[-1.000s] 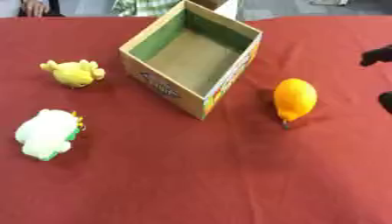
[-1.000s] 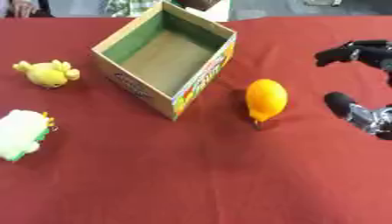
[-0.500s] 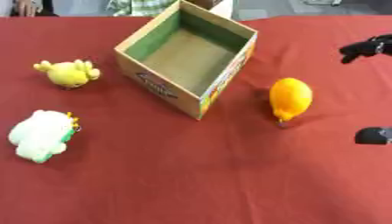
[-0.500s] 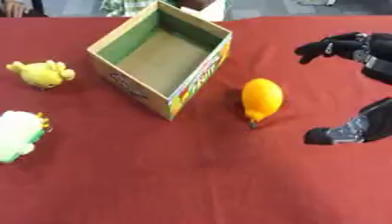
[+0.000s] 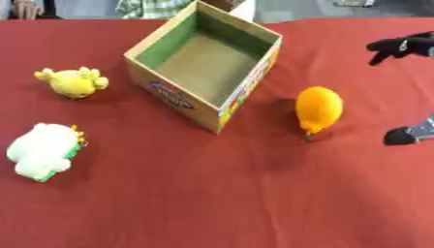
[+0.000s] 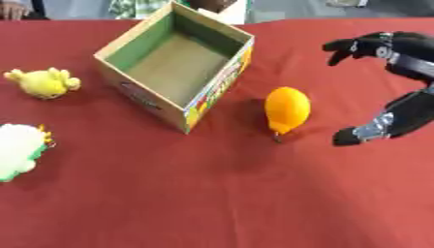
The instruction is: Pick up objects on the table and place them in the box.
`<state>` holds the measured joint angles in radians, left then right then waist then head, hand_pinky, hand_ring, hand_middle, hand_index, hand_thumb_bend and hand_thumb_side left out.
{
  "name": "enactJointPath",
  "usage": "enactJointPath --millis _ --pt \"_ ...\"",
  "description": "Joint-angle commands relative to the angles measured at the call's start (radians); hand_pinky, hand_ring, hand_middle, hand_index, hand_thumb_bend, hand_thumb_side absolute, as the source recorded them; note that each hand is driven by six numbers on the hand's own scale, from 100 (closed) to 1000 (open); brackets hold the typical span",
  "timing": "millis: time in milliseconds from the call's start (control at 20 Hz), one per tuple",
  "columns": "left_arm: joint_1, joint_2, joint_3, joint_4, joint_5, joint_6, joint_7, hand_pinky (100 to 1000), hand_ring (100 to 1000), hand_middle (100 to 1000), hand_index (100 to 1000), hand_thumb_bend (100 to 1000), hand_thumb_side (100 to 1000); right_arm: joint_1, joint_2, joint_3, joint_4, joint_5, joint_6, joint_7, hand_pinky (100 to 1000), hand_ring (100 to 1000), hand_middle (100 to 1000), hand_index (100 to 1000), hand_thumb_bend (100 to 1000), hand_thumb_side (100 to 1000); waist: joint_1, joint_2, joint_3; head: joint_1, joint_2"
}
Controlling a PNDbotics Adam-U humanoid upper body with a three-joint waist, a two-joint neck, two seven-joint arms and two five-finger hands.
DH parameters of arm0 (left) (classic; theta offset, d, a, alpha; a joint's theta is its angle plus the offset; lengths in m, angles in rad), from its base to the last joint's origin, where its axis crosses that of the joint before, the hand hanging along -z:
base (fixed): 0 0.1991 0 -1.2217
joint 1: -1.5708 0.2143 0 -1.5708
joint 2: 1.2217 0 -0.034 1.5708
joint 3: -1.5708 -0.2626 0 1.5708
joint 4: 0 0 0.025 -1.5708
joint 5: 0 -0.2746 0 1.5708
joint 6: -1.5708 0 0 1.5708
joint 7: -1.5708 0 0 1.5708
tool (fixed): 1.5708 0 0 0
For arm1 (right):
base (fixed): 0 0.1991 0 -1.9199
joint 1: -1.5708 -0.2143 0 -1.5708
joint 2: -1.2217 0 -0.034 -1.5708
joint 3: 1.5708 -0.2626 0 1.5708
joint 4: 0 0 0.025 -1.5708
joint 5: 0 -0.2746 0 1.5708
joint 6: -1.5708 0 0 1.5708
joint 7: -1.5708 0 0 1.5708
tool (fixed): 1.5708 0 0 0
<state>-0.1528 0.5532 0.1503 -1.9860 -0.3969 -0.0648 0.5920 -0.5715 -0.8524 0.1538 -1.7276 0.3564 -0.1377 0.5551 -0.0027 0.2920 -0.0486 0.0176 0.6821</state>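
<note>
An open cardboard box [image 5: 152, 73] with a green inner lining stands at the upper middle of the red table, nothing inside. An orange lemon-shaped toy [image 6: 286, 109] lies just right of the box. A yellow chick plush [image 5: 73, 82] sits left of the box. A white and green plush [image 5: 42, 150] lies at the left edge. My right hand [image 6: 405, 85] is at the right side, open, with fingers above and thumb below spread wide, a short way right of the orange toy and not touching it. No left hand shows.
The red cloth [image 5: 212, 203] covers the whole table, with broad bare room in front. A person's hand [image 5: 25, 7] and checked clothing [image 5: 152, 7] show beyond the far edge.
My right hand has come further in from the right, toward the orange toy. The toys and box have kept their places on the table.
</note>
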Motion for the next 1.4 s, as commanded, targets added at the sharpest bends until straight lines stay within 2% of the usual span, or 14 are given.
enactJointPath --millis 50,500,800,1400 --pt "-0.012 0.014 0.004 -0.014 0.003 -0.002 -0.004 478 520 577 609 100 464 -0.038 -0.012 0.010 0.056 0.021 0.005 0.004 866 895 821 1000 774 583 -0.001 -0.021 0.002 -0.007 -0.013" --pt "-0.018 0.014 0.001 -0.014 0.005 -0.004 -0.007 477 521 577 609 100 464 -0.118 0.068 0.055 0.197 0.069 0.000 0.033 870 895 821 1000 769 555 0.001 -0.019 0.011 -0.012 -0.013" --pt "-0.021 0.011 -0.001 -0.014 0.006 -0.005 -0.009 476 521 576 608 100 463 -0.143 0.133 0.065 0.289 0.094 0.004 0.024 870 885 786 1000 768 515 0.002 -0.013 0.019 -0.013 -0.014" --pt "-0.023 0.005 -0.003 -0.014 0.007 -0.004 -0.015 475 520 575 606 100 463 -0.150 0.191 0.092 0.348 0.120 0.000 -0.030 858 867 714 958 759 481 0.000 -0.006 0.022 -0.011 -0.020"
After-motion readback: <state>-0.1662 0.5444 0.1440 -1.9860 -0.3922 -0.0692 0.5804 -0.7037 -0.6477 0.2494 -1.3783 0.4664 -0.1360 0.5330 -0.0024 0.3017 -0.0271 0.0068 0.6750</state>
